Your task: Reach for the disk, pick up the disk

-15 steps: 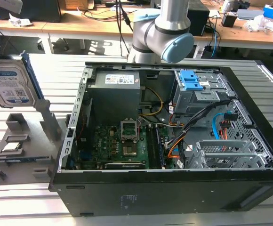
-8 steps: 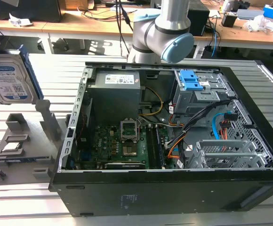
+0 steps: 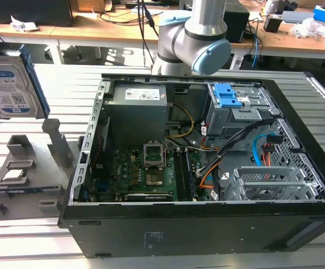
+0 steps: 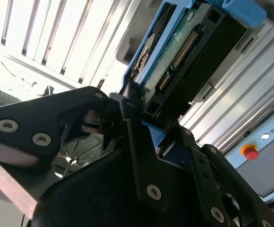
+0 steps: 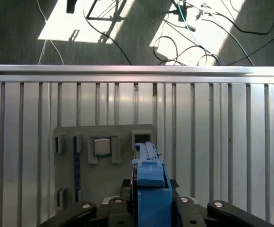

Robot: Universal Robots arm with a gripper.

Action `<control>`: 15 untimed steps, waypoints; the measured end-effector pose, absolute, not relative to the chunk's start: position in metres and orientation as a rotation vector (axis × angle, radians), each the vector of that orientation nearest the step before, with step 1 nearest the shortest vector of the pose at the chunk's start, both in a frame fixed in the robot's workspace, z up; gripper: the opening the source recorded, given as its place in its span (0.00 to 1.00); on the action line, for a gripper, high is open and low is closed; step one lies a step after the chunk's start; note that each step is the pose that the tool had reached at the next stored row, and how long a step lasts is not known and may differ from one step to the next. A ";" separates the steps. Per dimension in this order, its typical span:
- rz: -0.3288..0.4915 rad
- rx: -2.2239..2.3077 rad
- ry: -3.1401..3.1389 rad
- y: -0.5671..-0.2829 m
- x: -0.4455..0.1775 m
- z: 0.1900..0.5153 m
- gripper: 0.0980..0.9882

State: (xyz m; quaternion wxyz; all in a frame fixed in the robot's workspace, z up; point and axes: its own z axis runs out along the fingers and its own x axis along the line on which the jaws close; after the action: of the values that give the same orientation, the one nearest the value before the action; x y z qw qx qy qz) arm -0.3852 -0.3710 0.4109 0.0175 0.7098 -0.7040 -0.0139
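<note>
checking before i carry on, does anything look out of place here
Nothing spilled or broken. One oddity: the disk hangs on edge in the air over the grey holder, clamped in the hand, rather than seated in a slot.

Slotted metal table (image 3: 33, 246), open black computer case (image 3: 179, 232) resting on it — grey fixture tray (image 3: 39, 179) just beside

We identify this place as a robotics lab or electronics workshop. A robot arm (image 3: 199, 39) stands at a slotted aluminium table (image 3: 50, 84) carrying an open computer case (image 3: 207, 224). Wooden desks (image 3: 123, 28) strewn with equipment run along the top of the exterior view. In the first wrist view, loose cables (image 5: 198, 28) lie on the floor.
</note>
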 end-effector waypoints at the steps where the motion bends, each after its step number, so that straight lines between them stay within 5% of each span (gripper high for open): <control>1: -0.043 2.205 -2.187 -0.371 -0.385 0.413 0.30; 15: -0.044 2.205 -2.187 -0.371 -0.385 0.447 0.30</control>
State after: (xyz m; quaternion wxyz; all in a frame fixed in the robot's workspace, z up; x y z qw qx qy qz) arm -0.3848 -0.3710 0.4470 0.0177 0.7098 -0.7040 -0.0140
